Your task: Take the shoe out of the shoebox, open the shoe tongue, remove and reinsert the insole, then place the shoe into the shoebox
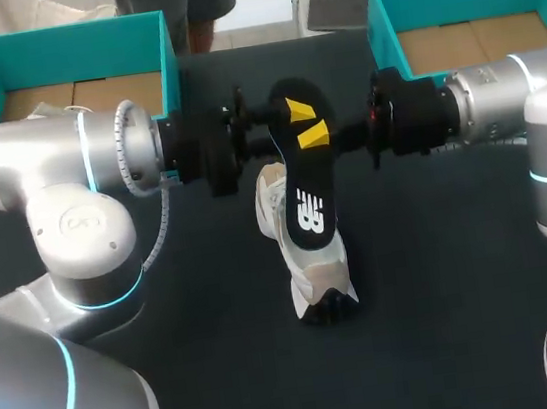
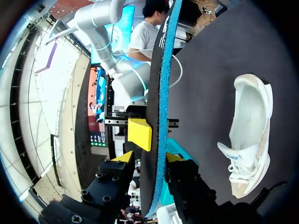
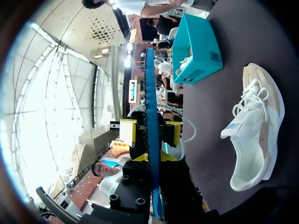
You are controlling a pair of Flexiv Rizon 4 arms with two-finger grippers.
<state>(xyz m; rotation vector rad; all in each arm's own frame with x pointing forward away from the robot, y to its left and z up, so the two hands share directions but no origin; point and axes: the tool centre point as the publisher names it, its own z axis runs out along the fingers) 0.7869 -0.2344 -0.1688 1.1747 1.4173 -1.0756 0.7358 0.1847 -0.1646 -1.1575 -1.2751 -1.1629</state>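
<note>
The black insole (image 1: 303, 185) with a blue edge (image 2: 162, 93) (image 3: 150, 93) hangs on edge in the air between both arms, above the white shoe (image 1: 324, 279) (image 2: 250, 135) (image 3: 254, 135) standing upright on the dark table. My right gripper (image 1: 315, 136) (image 3: 152, 158) is shut on the insole; one of its fingers (image 2: 140, 134) lies against the black face. My left gripper (image 1: 297, 113) (image 2: 148, 157) comes from the other side, its yellow fingers (image 3: 128, 132) straddling the insole with a small gap, so it is open.
Two teal shoeboxes stand at the back of the table, one at the left (image 1: 168, 57) behind my left arm and one at the right (image 1: 376, 25) (image 3: 196, 46) behind my right arm. Dark table surface (image 1: 434, 274) lies around the shoe.
</note>
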